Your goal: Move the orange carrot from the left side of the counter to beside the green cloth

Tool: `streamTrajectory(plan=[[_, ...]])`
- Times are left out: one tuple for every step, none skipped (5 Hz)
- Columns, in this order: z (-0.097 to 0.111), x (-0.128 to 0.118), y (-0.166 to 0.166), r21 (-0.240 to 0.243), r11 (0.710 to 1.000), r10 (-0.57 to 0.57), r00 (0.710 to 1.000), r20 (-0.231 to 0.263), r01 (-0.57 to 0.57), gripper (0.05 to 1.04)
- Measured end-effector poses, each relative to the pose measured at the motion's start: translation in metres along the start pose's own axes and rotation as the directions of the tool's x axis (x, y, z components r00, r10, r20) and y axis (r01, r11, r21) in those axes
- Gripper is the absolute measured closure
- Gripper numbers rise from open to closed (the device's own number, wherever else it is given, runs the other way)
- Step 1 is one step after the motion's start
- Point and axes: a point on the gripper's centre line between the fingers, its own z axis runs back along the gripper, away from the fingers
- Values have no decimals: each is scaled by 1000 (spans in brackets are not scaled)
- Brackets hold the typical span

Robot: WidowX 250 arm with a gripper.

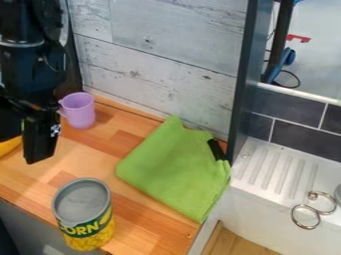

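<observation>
At the upper left, the black gripper [37,137] hangs over the wooden counter [100,159], with one dark finger in sight. Just right of it and farther back stands a purple cup [79,110], its handle toward the arm. A corn can [84,214] with a grey top is upright near the counter's front edge, lower in the view than the gripper. A green cloth [174,169] lies spread on the counter's right part, and a black object [216,150] rests at its right edge. Part of a yellow thing [9,145] shows behind the gripper at the left edge.
A whitewashed plank wall [160,60] closes off the back. A dark upright panel edge [244,79] stands between the counter and a white sink unit [273,174] with a ribbed drainboard. Metal rings [305,216] are at the sink's right.
</observation>
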Motion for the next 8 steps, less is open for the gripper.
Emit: streamTrajectory(plan=[[-4,-1,-1,-11,1000,-2,1000,-17,2,83],[0,2,38,-14,995,97,995,28,-97,83],[12,4,75,8,989,149,986,82,-150,83],[1,19,99,66,985,155,985,70,-160,83],[-21,42,116,78,982,168,983,72,-173,83],[-34,49,131,83,983,156,985,74,-162,83],[-49,59,143,124,979,148,985,92,-159,83],[-68,64,150,116,978,161,982,96,-171,83]])
